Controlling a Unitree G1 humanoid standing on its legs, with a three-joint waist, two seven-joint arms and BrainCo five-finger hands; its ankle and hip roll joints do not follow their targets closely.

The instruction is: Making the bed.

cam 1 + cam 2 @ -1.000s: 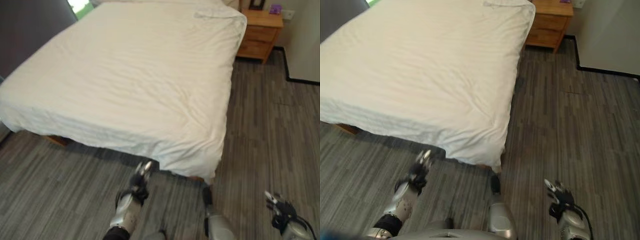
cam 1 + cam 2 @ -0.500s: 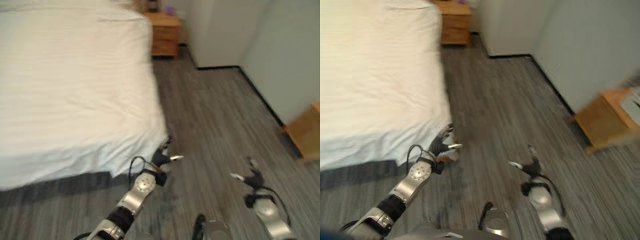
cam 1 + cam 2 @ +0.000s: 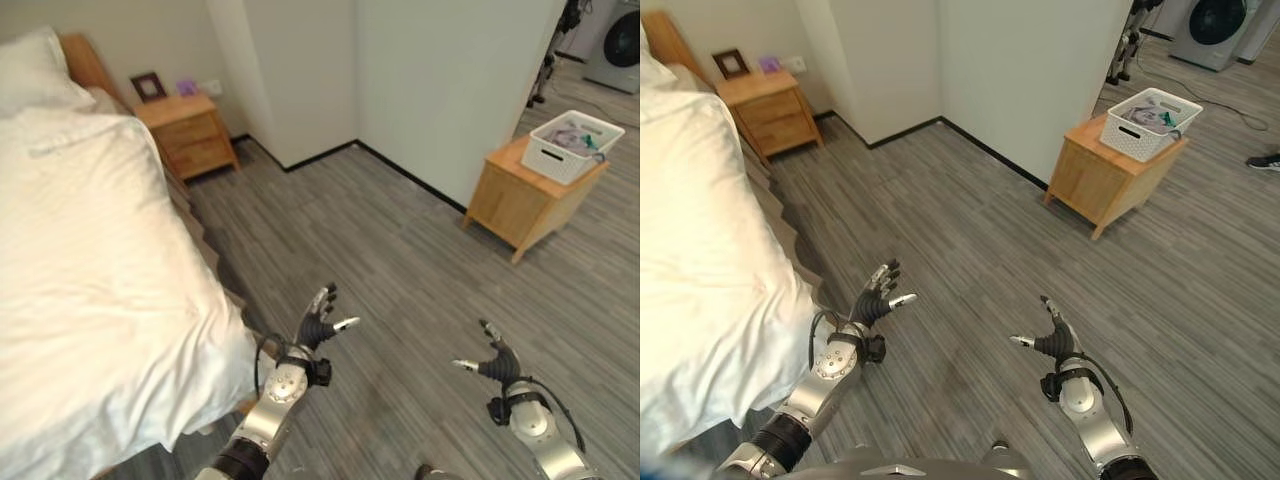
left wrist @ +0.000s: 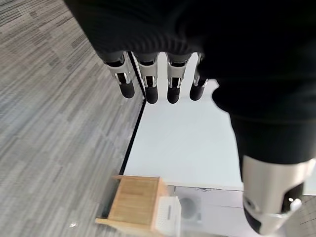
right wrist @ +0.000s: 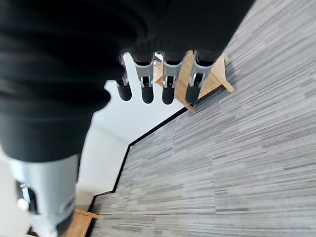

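The bed (image 3: pixel 90 300) lies along the left side, covered by a smooth white duvet that hangs over its near corner. A white pillow (image 3: pixel 35 75) rests at the headboard end. My left hand (image 3: pixel 318 325) hovers open over the floor just right of the bed's corner, fingers spread and holding nothing. My right hand (image 3: pixel 495 360) hangs open further right above the wooden floor, also empty. Straight, empty fingers (image 4: pixel 148 81) show in the left wrist view, and the right wrist view has its fingers (image 5: pixel 165 84) straight too.
A wooden nightstand (image 3: pixel 185 135) with a small picture frame stands beside the headboard. A white wall corner (image 3: pixel 360 80) juts into the room. A second wooden cabinet (image 3: pixel 525 200) at the right carries a white basket (image 3: pixel 572 145). Grey plank floor lies between.
The camera has swung far to the right, so the bed now sits at the left and the room's right side shows. My left hand stays open, my right has opened fully, and both have risen slightly.
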